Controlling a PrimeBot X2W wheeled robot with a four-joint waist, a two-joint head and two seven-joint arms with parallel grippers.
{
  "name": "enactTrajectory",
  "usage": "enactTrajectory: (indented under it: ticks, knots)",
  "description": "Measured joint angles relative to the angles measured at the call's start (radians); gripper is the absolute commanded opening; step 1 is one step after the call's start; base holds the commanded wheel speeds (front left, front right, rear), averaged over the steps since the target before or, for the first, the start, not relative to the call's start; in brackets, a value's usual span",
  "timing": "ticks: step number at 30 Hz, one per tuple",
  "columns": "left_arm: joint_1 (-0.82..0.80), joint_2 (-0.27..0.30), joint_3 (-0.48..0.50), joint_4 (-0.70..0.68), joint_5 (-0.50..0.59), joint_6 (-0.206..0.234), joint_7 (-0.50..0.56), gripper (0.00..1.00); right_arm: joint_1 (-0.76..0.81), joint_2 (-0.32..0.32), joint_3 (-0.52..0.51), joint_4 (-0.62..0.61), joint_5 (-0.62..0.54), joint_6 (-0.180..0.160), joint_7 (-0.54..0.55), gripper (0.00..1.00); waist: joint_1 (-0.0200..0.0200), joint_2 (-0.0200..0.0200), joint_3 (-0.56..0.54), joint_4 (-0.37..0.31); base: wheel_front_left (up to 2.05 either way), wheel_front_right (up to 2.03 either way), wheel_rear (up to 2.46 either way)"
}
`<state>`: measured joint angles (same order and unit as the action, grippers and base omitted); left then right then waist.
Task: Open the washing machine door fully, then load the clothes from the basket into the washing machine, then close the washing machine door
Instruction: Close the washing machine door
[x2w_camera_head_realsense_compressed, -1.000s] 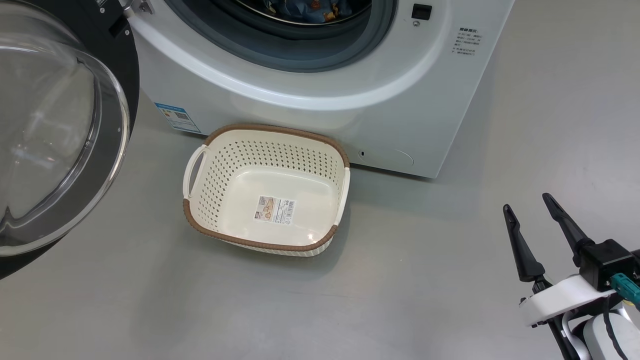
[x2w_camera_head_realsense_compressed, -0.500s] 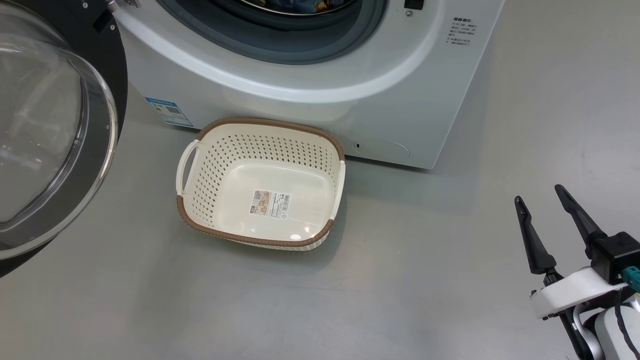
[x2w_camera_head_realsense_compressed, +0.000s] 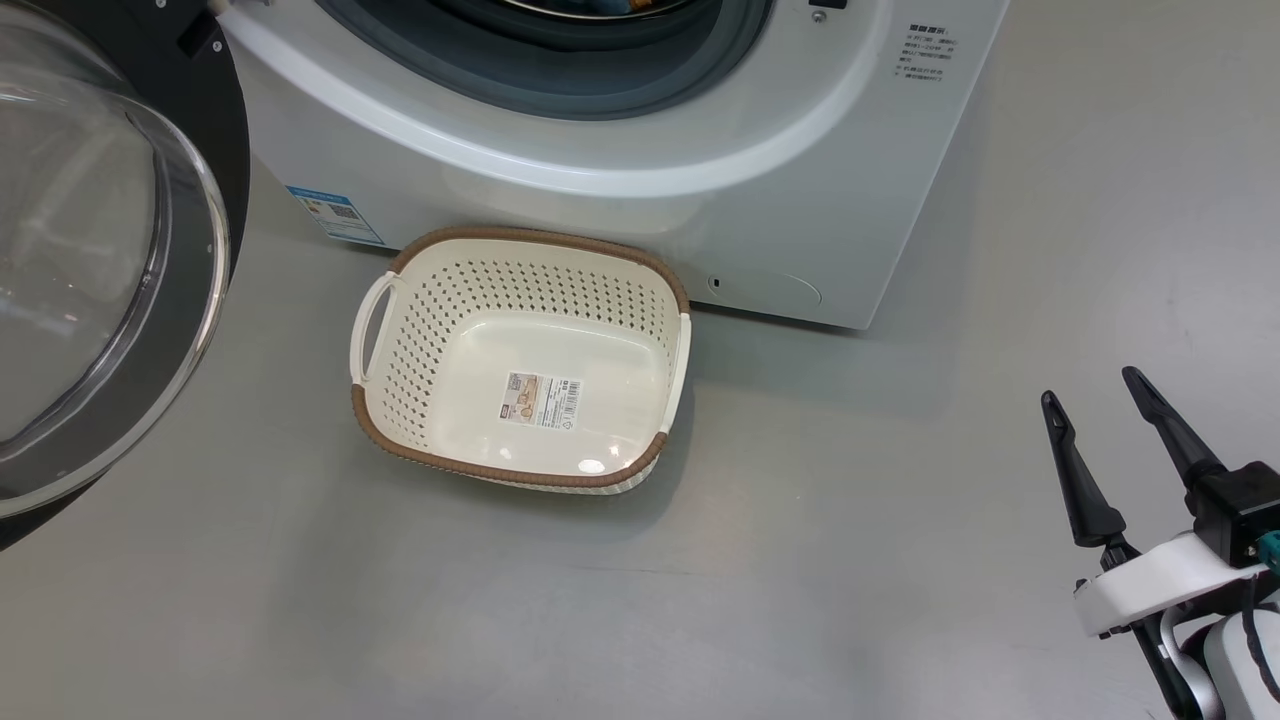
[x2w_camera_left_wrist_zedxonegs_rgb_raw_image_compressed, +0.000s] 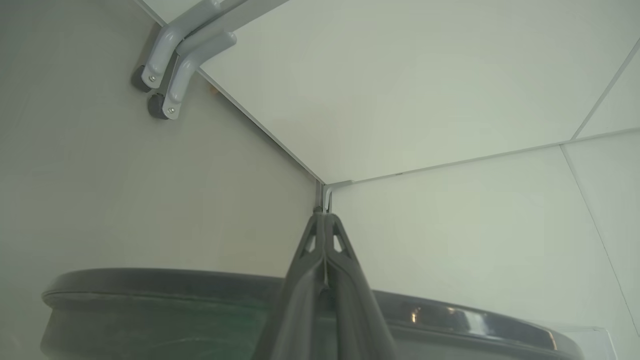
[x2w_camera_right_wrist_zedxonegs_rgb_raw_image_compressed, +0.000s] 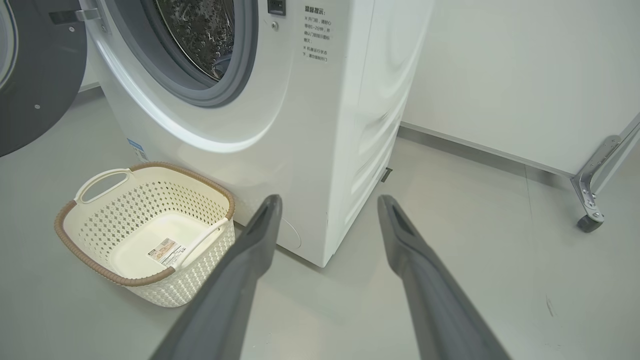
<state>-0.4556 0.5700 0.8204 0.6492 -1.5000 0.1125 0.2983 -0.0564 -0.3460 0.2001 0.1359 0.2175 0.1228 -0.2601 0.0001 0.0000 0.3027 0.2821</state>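
Note:
The white washing machine (x2w_camera_head_realsense_compressed: 700, 200) stands at the top of the head view. Its door (x2w_camera_head_realsense_compressed: 90, 280) is swung wide open at the left, glass bowl facing me. A sliver of blue clothes (x2w_camera_head_realsense_compressed: 615, 6) lies inside the drum at the top edge. The cream basket (x2w_camera_head_realsense_compressed: 520, 474) sits empty on the floor before the machine, label sticker on its bottom. My right gripper (x2w_camera_head_realsense_compressed: 1087, 384) hovers open at the lower right, well clear of the basket (x2w_camera_right_wrist_zedxonegs_rgb_raw_image_compressed: 90, 265). The right wrist view looks past the open right gripper (x2w_camera_right_wrist_zedxonegs_rgb_raw_image_compressed: 330, 197) at the machine (x2w_camera_right_wrist_zedxonegs_rgb_raw_image_compressed: 310, 125). My left gripper (x2w_camera_left_wrist_zedxonegs_rgb_raw_image_compressed: 324, 215) is shut on nothing, above the door's black rim (x2w_camera_left_wrist_zedxonegs_rgb_raw_image_compressed: 150, 290).
Grey floor spreads around the basket and to the machine's right. White wall panels stand behind, with grey caster legs (x2w_camera_left_wrist_zedxonegs_rgb_raw_image_compressed: 170, 75) at their foot. Another wheeled leg (x2w_camera_right_wrist_zedxonegs_rgb_raw_image_compressed: 590, 215) stands at the far right of the right wrist view.
The head camera has shifted, so the machine and basket sit slightly higher and further left. The right gripper stays open, a little nearer the right edge.

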Motion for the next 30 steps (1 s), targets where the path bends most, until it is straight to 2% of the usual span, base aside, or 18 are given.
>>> enactTrajectory:
  ticks: [18,30]
  knots:
    - [-0.006,-0.006,-0.005,0.042,-0.034,-0.035,0.064,0.00,0.002,-0.034,0.007,0.001,0.000,0.000,0.000,1.00,0.0000,0.0000,-0.013,0.002,0.00,0.00,0.00]
    - [-0.005,-0.004,-0.023,0.049,-0.056,-0.107,0.149,0.00,0.005,-0.043,0.004,0.002,0.000,0.000,0.000,1.00,0.0000,0.0000,-0.026,0.006,0.00,0.00,0.00]
